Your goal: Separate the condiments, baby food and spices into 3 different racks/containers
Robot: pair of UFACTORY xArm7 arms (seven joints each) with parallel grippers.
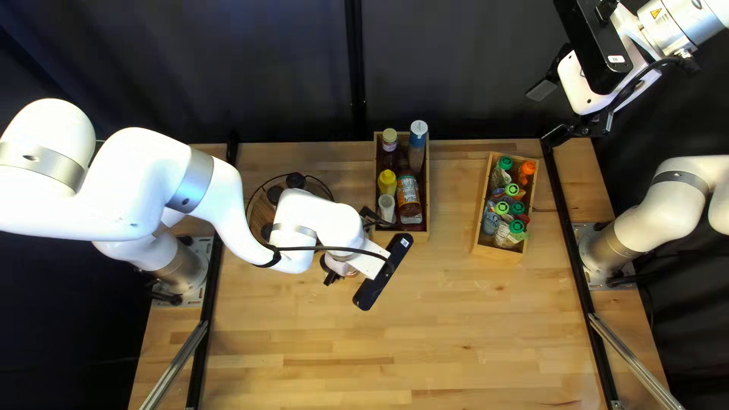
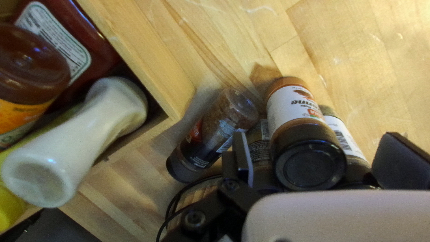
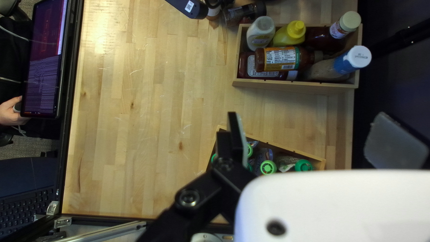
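Covering much of the round rack, the left arm leaves only part of the rim and a few black caps in sight. In the left wrist view, the left gripper has its fingers wide apart, the orange jar between them with a gap on either side—nothing is held. Two jars behind it are partly hidden, and the red-labelled jar tilts near the box corner.

The condiments sit in the middle box, the pale bottle overlapping the yellow one. The baby food is in the slanted box, which the right wrist view cuts off behind the gripper's links. The right gripper is raised beyond the tabletop, fingers wide apart and empty. A person's hand shows beside a screen—the rest is cut off.
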